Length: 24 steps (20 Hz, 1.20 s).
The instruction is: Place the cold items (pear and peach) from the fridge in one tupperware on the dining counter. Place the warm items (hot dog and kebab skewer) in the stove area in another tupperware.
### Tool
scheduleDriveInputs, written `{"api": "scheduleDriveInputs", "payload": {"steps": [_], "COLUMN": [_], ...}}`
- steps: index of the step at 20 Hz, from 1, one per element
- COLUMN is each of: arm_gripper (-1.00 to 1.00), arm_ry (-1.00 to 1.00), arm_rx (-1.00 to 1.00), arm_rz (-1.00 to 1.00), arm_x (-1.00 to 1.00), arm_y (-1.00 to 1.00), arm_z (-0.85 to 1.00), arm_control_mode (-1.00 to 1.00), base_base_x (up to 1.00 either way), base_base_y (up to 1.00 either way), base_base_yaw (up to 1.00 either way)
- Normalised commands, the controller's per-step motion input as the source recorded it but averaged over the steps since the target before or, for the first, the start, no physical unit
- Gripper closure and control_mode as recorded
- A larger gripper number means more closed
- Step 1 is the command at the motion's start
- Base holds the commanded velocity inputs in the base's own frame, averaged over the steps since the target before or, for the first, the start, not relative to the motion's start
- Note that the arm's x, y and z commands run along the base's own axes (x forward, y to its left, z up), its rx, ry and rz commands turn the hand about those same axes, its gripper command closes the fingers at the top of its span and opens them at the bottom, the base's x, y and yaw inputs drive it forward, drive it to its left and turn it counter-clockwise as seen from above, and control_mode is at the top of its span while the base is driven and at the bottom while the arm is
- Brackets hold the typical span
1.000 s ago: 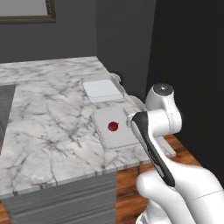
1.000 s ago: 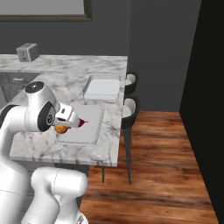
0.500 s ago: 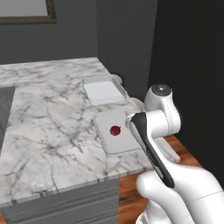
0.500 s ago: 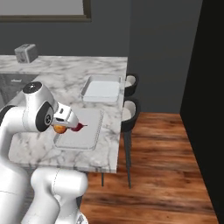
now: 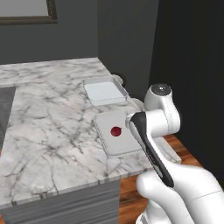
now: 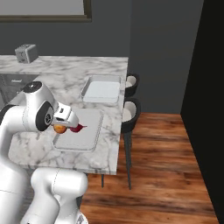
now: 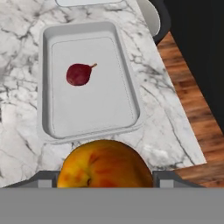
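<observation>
Base drove closer; round peach [image 7: 104, 164] in fingers; smooth tupperware [image 7: 47, 83] beneath.

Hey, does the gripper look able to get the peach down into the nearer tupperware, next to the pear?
Probably yes. The gripper holds the peach above the counter's near edge, and the tupperware lies open just ahead, with only the pear in it and bare floor beside that.

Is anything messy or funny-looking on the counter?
Nothing stands out. The red pear lies flat inside the near tupperware, the far tupperware sits square beside it on the counter, and the tool holds the peach just short of the near one. Nothing spilled or tipped.
</observation>
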Motion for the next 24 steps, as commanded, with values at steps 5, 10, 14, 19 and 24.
{"api": "scheduleDriveInputs", "payload": {"steps": [5, 10, 14, 19, 24], "arm_gripper": [1.0, 1.0, 1.0, 1.0, 1.0], "arm_ry": [0.04, 0.16, 0.19, 0.22, 0.11], "arm_rx": [0.0, 0.01, 0.0, -0.07, -0.02], "arm_rz": [0.0, 0.0, 0.02, 0.05, 0.04], "arm_x": [0.35, 0.73, 0.89, 0.78, 0.49], "arm_y": [0.0, 0.05, 0.03, 0.11, 0.06], "arm_z": [-0.01, -0.16, -0.54, -0.69, -0.59], "arm_control_mode": [-1.0, -1.0, -1.0, -1.0, -1.0], "base_base_x": [0.07, 0.0, 0.0, 0.0, 0.0], "base_base_y": [0.01, 0.0, 0.0, 0.0, 0.0], "base_base_yaw": [0.0, 0.0, 0.0, 0.0, 0.0]}}
